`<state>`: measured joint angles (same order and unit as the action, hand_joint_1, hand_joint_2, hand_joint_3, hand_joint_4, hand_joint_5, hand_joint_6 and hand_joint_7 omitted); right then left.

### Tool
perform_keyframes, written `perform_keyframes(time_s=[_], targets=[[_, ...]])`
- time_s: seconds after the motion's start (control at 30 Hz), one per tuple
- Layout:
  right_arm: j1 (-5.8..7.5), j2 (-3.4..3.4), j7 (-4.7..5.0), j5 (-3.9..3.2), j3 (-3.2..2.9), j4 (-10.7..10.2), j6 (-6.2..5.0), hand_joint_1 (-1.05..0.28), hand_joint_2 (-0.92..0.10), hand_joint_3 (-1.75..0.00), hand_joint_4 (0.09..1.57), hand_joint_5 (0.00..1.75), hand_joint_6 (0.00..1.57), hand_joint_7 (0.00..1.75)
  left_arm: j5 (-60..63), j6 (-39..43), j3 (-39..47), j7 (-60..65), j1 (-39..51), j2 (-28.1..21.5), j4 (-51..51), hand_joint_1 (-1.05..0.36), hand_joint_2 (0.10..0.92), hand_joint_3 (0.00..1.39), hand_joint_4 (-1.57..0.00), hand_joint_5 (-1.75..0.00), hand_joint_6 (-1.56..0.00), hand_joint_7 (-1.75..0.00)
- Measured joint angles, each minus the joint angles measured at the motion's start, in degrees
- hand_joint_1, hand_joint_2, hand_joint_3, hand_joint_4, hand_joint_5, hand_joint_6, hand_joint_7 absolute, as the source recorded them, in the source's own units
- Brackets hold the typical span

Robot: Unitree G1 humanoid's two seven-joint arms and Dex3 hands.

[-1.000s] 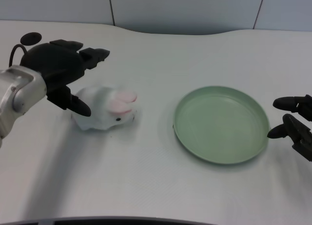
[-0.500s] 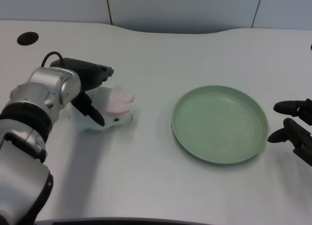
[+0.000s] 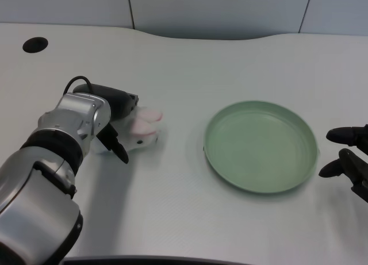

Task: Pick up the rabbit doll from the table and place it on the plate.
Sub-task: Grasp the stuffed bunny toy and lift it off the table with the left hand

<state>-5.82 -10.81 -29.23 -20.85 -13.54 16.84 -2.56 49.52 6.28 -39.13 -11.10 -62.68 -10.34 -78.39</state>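
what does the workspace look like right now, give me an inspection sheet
surface: white table, lightly textured, with a round dark hole near its far left corner
job's things: rabbit doll, white with pink ears, lies on the table to the left of the plate; green plate holds nothing
clutter: nothing seen
hands: left hand is down over the doll with fingers around its body; whether the grip is closed cannot be told, and the doll is not lifted; right hand waits beside the plate's right edge, holding nothing
cables: a black cable loops at the left wrist
surroundings: grey wall panels behind the table
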Motion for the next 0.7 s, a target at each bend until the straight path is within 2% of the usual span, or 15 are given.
perform_keyframes(time_s=[0.1, 0.13, 0.17, 0.3, 0.4, 0.47, 0.53, 0.57, 0.6, 0.67, 0.7], targets=[[0.21, -0.02, 0.05, 0.00, 0.00, -0.33, -0.07, -0.30, -0.92, -0.57, 0.27, 1.56, 0.28, 1.10, 0.88, -0.40, -1.03, 0.65, 0.04, 0.16, -0.08, -0.90, 0.779, 0.00, 0.00, 0.00, 0.00, 0.00], [0.29, -0.02, 0.03, -0.01, 0.00, -0.33, -0.12, -0.30, -0.92, -0.57, 0.27, 1.56, 0.28, 1.10, 0.25, -0.89, -0.59, 0.63, 0.14, 0.32, -0.09, -0.85, 0.742, 0.00, 0.00, 0.00, -0.03, -0.01], [0.38, -0.02, 0.02, -0.01, -0.01, -0.33, -0.16, -0.31, -0.92, -0.56, 0.27, 1.56, 0.28, 1.10, -0.81, -1.53, 0.12, 0.55, 0.38, 0.50, -0.10, -0.82, 0.722, 0.00, -0.03, -0.01, -0.07, -0.03], [0.82, -0.02, 0.11, -0.02, 0.00, -0.56, -0.20, -0.31, -0.92, -0.56, 0.26, 1.56, 0.28, 1.11, -0.55, -0.96, -0.69, 3.60, 1.63, 0.60, -0.08, -0.70, 0.733, 0.01, -0.22, -0.09, -0.23, -0.05], [1.13, -0.03, 0.15, -0.03, 0.00, -1.18, -0.20, -0.29, -0.92, -0.58, 0.26, 1.56, 0.27, 1.11, 1.08, -0.61, -2.35, 8.63, 2.09, 0.64, -0.09, -0.48, 0.758, 0.01, -0.42, -0.17, -0.48, -0.10], [1.19, -0.05, 0.14, -0.03, -0.01, -1.29, -0.20, -0.29, -0.92, -0.58, 0.26, 1.56, 0.27, 1.11, 1.90, -0.51, -3.40, 12.34, 2.63, 0.64, -0.11, -0.44, 0.768, 0.01, -0.45, -0.19, -0.55, -0.12], [1.31, -0.06, 0.14, -0.06, -0.03, -1.35, -0.20, -0.29, -0.92, -0.57, 0.26, 1.56, 0.27, 1.12, 2.09, 0.17, -3.64, 14.88, 3.19, 0.64, -0.16, -0.40, 0.844, 0.02, -0.53, -0.26, -0.66, -0.16], [1.42, -0.07, 0.14, -0.08, -0.04, -1.39, -0.20, -0.30, -0.92, -0.57, 0.26, 1.57, 0.27, 1.12, 2.07, 0.71, -3.64, 15.92, 3.31, 0.63, -0.19, -0.38, 0.863, 0.01, -0.55, -0.36, -0.69, -0.24], [1.53, -0.07, 0.13, -0.09, -0.05, -1.41, -0.20, -0.30, -0.92, -0.57, 0.26, 1.57, 0.27, 1.12, 2.05, 1.23, -3.62, 16.90, 3.35, 0.60, -0.19, -0.38, 0.871, 0.01, -0.52, -0.47, -0.66, -0.35], [1.60, -0.07, 0.07, -0.13, -0.06, -1.49, -0.20, -0.32, -0.92, -0.56, 0.28, 1.57, 0.27, 1.12, 1.96, 2.55, -3.48, 19.47, 3.49, 0.43, -0.25, -0.34, 0.907, 0.02, -0.43, -0.96, -0.53, -0.76], [1.61, -0.06, 0.05, -0.14, -0.06, -1.53, -0.20, -0.32, -0.92, -0.56, 0.29, 1.56, 0.27, 1.12, 1.89, 3.16, -3.35, 20.67, 3.54, 0.37, -0.28, -0.33, 0.914, 0.02, -0.41, -1.05, -0.50, -0.84]])
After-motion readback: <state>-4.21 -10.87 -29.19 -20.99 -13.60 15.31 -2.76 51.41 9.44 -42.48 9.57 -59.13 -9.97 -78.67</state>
